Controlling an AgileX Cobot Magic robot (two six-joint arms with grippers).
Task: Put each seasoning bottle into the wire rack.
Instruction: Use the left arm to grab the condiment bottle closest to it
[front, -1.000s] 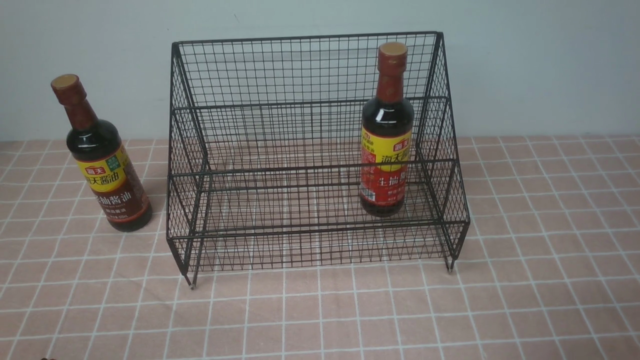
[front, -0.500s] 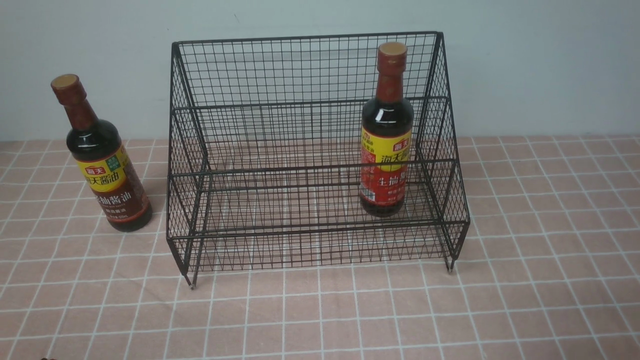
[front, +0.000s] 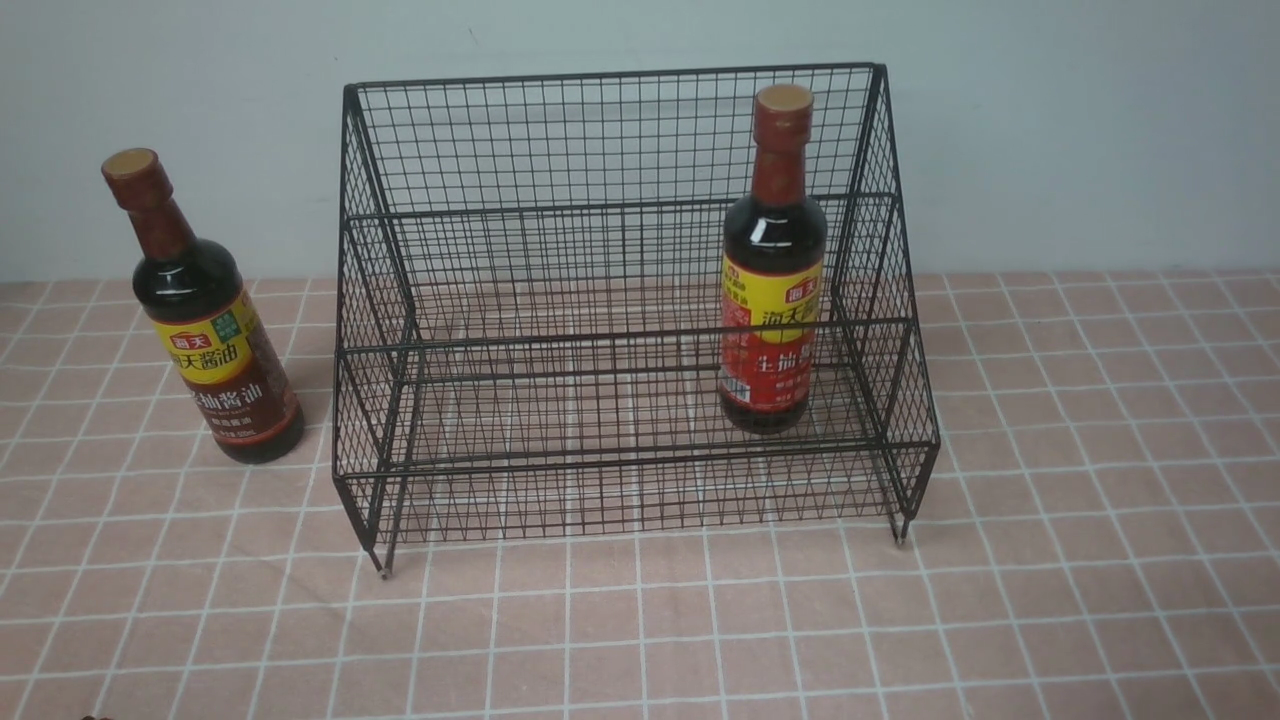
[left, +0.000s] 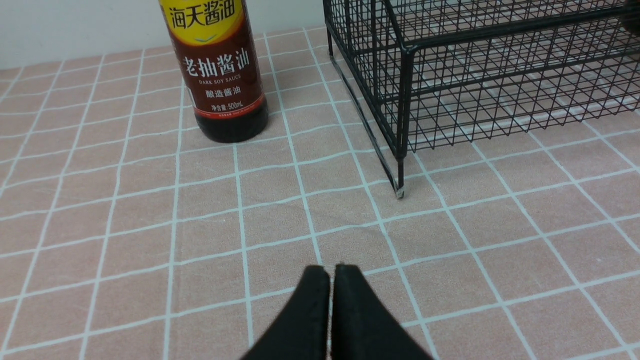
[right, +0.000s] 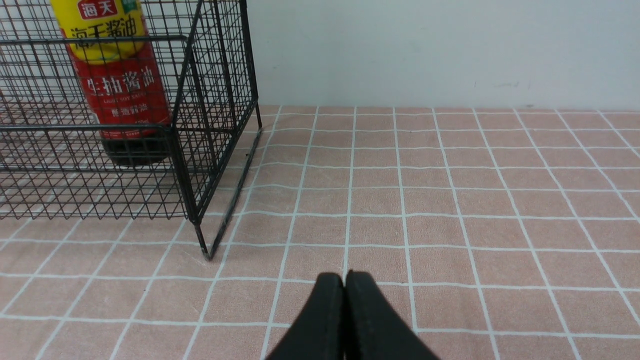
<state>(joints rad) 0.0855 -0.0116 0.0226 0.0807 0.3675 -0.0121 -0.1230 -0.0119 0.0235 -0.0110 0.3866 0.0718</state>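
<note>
Well, the red-label bottle (front: 772, 330) stands inside the wire rack (front: 610, 75), the brown-label bottle (front: 215, 350) outside on its left. The left gripper (left: 330, 272) and right gripper (right: 344, 280) are pinched together (both empty), so the left should open wide and grasp mid-body.

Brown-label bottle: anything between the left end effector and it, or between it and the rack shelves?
To the brown-label bottle: nothing, only bare tablecloth ahead of the shut left end effector. To the wire rack: its mesh side wall faces the bottle, so it likely goes in over the front.

Glossy dark bottles (front: 774, 262), matt black wire rack (front: 620, 400), pink checked cloth (front: 1050, 560).
</note>
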